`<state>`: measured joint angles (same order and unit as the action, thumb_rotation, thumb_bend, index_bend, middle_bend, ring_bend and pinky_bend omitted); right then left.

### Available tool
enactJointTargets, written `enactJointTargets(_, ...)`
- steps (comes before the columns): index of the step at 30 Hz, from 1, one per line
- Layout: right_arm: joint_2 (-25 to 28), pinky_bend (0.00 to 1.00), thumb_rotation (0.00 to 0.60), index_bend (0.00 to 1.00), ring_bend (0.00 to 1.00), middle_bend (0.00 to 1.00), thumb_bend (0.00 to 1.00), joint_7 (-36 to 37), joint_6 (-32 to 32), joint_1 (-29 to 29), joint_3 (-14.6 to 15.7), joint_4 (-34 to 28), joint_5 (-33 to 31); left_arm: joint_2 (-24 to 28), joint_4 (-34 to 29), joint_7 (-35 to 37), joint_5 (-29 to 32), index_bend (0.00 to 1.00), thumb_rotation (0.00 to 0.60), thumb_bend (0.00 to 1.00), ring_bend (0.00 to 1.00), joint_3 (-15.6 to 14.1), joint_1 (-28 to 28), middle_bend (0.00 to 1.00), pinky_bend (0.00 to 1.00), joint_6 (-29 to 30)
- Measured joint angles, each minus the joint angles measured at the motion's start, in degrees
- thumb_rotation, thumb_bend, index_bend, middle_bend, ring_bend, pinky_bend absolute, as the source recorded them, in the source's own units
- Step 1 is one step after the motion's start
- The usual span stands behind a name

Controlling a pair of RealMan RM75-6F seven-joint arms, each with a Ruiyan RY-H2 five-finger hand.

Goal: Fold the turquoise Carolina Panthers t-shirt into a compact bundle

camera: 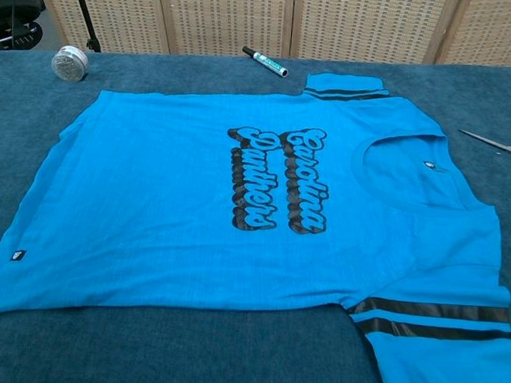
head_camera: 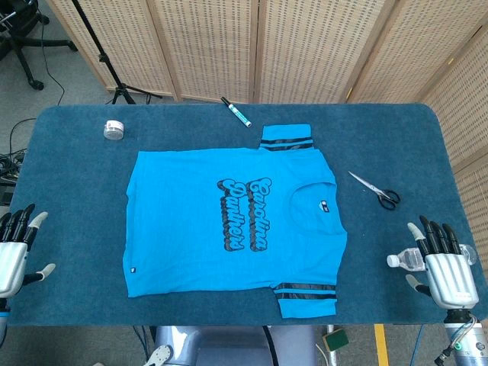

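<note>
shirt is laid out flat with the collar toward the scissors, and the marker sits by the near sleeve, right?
Not quite. The t-shirt lies flat with its collar toward the scissors, but the marker sits by the far sleeve, at the table's back edge, as the head view shows.

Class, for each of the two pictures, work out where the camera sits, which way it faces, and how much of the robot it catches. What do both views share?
Head view: high, looking steeply down on the table; shows the left hand and right hand, both open.
Chest view: low at the near edge, facing across the table; no part of the robot shows.
Shared: t-shirt, marker, tape roll, scissors.
</note>
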<state>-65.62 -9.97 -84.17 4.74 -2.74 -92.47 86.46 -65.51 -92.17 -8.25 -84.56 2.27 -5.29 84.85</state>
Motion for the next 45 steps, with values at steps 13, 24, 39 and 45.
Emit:
enactJointTargets(13,0.89,0.0,0.6,0.05,0.0,0.0,0.0,3.83,1.32,1.3,4.11,1.03,9.36,-0.19,-0.09,-0.38,0.22,0.0,0.6,0.0,0.0,0.2,0.05,0.0,0.0,0.19)
enactJointTargets(24,-6.26,0.0,0.6,0.22,0.0,0.0,0.0,4.49,6.02,6.04,13.17,12.69,27.62,-0.41,0.01,-0.29,1.35,0.0,0.6,0.0,0.0,0.25,-0.15,0.0,0.0,-0.97)
enactJointTargets(39,-11.79,0.0,0.6,0.34,0.0,0.01,0.0,1.92,7.79,8.23,13.18,17.73,27.8,-0.18,0.18,0.37,2.13,0.0,0.6,0.0,0.0,0.52,-0.23,0.0,0.0,-1.39)
enactJointTargets(45,-15.02,0.0,0.6,0.36,0.0,0.02,0.0,2.63,6.78,8.35,14.38,22.85,29.06,-0.54,0.28,-0.35,2.4,0.0,0.6,0.0,0.0,0.57,-0.26,0.0,0.0,-1.48)
